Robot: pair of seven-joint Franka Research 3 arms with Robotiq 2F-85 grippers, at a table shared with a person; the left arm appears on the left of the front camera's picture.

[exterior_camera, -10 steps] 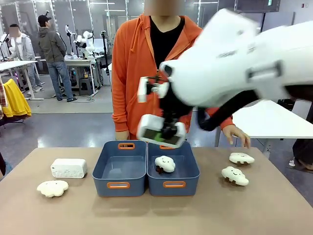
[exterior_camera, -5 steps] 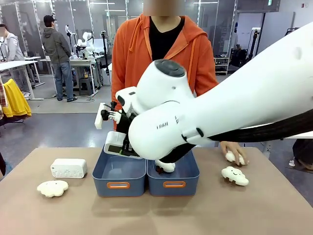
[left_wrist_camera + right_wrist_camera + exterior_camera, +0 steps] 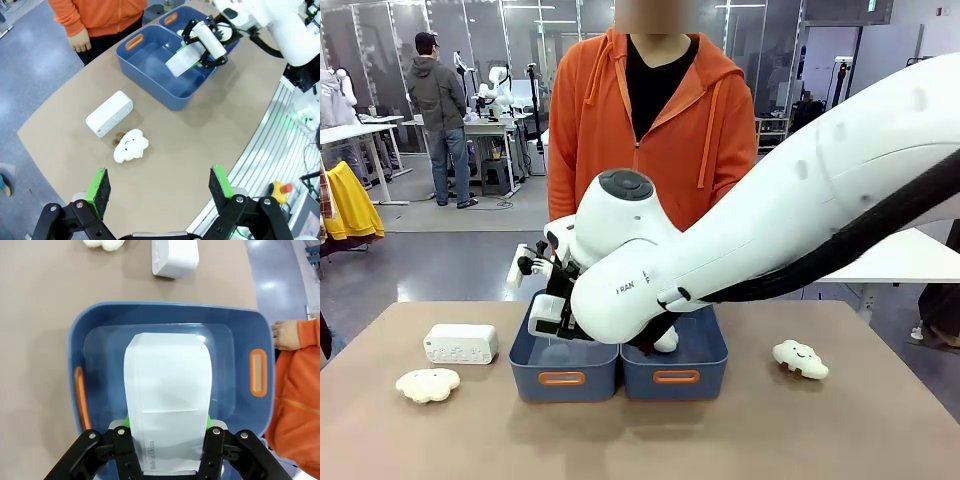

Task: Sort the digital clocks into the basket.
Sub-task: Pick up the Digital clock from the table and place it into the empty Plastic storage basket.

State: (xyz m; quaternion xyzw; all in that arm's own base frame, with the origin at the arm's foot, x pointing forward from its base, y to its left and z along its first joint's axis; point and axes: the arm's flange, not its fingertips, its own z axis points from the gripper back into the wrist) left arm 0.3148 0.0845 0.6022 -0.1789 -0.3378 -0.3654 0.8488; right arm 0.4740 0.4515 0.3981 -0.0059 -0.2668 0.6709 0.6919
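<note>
My right gripper (image 3: 554,302) is shut on a white digital clock (image 3: 547,316) and holds it low over the left blue basket (image 3: 563,379). In the right wrist view the clock's plain white back (image 3: 167,395) sits between the green pads of the right gripper (image 3: 167,426), above the empty basket (image 3: 170,307). The second clock, with a dotted face (image 3: 461,343), lies on the table left of the baskets (image 3: 109,113). My left gripper (image 3: 160,185) hangs open high above the table's near edge, holding nothing.
An identical blue bin (image 3: 677,377) touches the basket's right side, with a cream cloud toy (image 3: 666,340) inside. More cloud toys lie at the front left (image 3: 428,384) and at the right (image 3: 800,358). A person in an orange hoodie (image 3: 655,130) stands at the far side.
My right arm has carried the clock leftward and down, from above the right bin to over the left basket. The person's hand has taken one cloud toy off the table's right side.
</note>
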